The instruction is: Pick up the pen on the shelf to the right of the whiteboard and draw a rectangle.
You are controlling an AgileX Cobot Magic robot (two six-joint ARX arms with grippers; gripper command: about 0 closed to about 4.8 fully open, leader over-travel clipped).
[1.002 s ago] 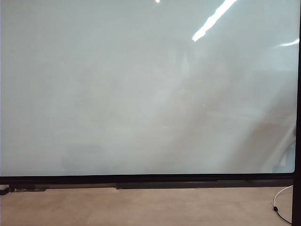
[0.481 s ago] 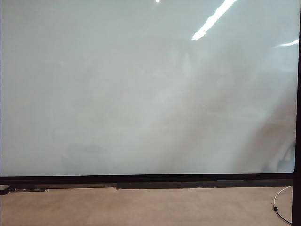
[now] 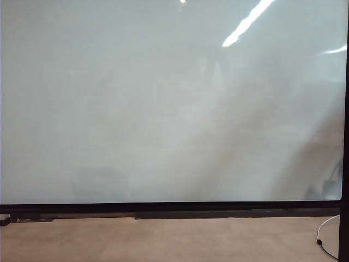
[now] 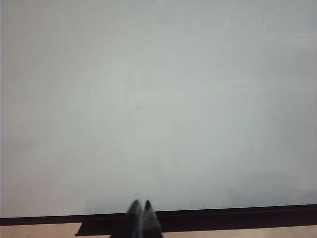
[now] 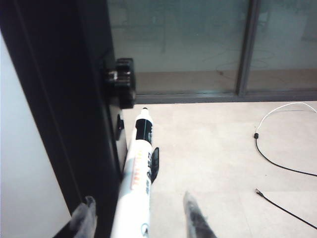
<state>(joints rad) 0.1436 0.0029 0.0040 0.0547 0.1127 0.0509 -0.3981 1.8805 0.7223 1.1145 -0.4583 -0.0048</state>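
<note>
The whiteboard (image 3: 163,103) fills the exterior view, glossy white in a thin black frame, with no marks that I can see. In the right wrist view the pen (image 5: 137,168), a white marker with a black band and clip, stands along the board's black frame. My right gripper (image 5: 137,210) is open, its two fingers on either side of the pen's lower body with gaps on both sides. My left gripper (image 4: 141,204) is shut with nothing in it, pointing at the whiteboard's (image 4: 158,99) lower edge. Neither gripper shows in the exterior view. The shelf itself shows as a dark ledge under the board.
A black knob (image 5: 120,82) juts from the frame just beyond the pen's tip. White and black cables (image 5: 277,148) lie on the beige floor. A cable (image 3: 326,234) also lies at the floor's right in the exterior view. Glass panels stand behind.
Only faint reflections at the board's right edge shift slightly; the board itself is unchanged.
</note>
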